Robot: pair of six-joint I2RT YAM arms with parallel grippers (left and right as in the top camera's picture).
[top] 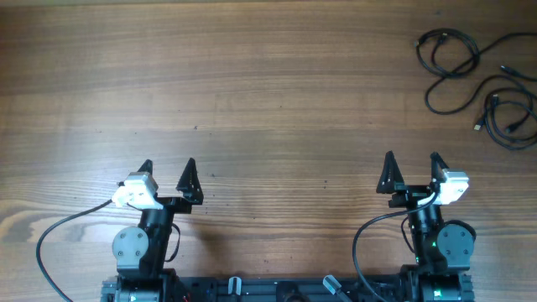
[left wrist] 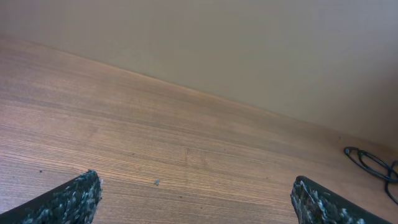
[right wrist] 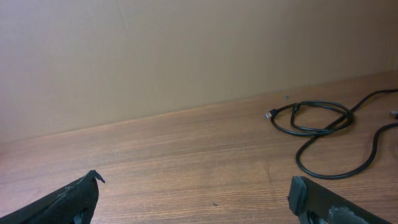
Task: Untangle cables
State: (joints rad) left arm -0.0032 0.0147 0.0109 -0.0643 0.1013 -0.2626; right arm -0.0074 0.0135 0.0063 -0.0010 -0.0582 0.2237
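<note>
The left gripper [top: 168, 165] and right gripper [top: 411, 158] stood open, empty; the cables [top: 480, 81] lay well apart at the table's [top: 252, 84] far right. Pinching several strands together might have tightened the tangle.

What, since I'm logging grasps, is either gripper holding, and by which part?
Nothing is held. The left gripper and right gripper are open and empty; the cables lie far from both.

Cables [top: 480, 85] on the table [top: 252, 84], far right corner, well beyond the right arm [top: 438, 228]
</note>
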